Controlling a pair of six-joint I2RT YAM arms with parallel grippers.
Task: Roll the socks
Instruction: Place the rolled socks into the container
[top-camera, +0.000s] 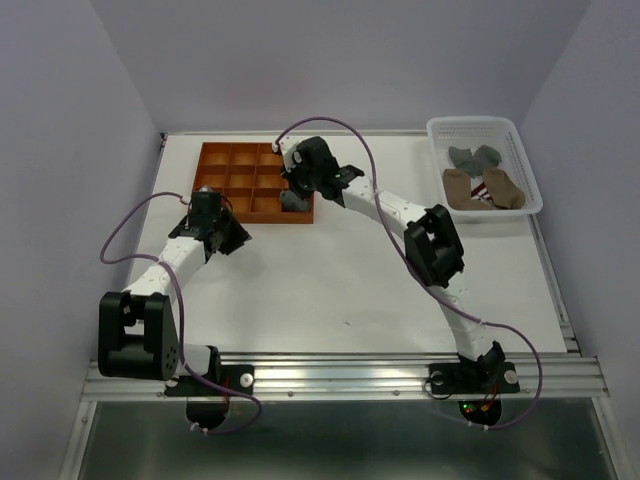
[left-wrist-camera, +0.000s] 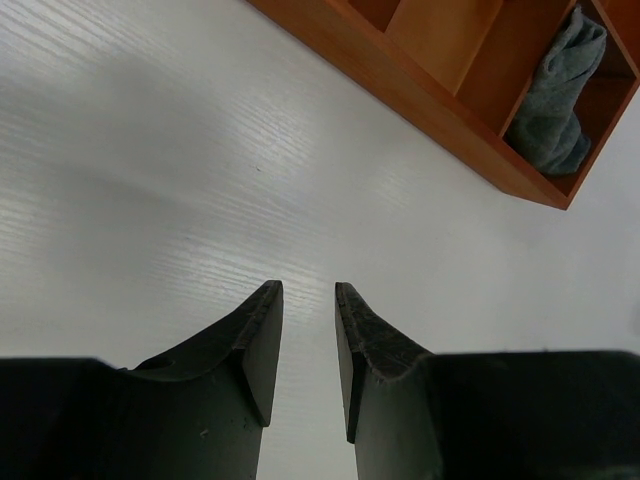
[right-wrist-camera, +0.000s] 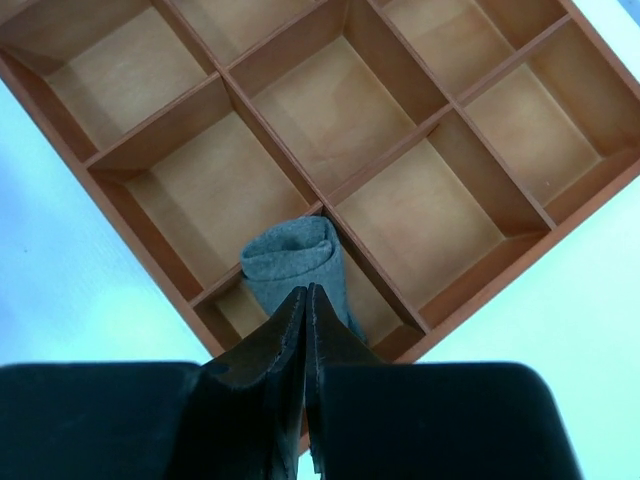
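Left arm (top-camera: 165, 262) folded at the elbow, left gripper (left-wrist-camera: 308, 290) tilted downward, jaws parted by a narrow gap; right arm (top-camera: 395, 212) extended diagonally forward and leftward, right gripper (right-wrist-camera: 306, 291) with jaws pressed together

Loads of bare table (top-camera: 320, 290) in the middle between the arms; the right arm (top-camera: 385, 205) slants across to the orange tray (top-camera: 240, 146), so it's the big blocker; tray's near-right cell is plugged by a rolled grey sock (right-wrist-camera: 295, 255) with the right gripper (right-wrist-camera: 306, 290) pinched shut over it; the cells around it are open on top; left gripper (left-wrist-camera: 308, 288) hangs over bare table beside the tray's near wall; far right, the white basket (top-camera: 470, 122) walls in the loose socks (top-camera: 465, 188).
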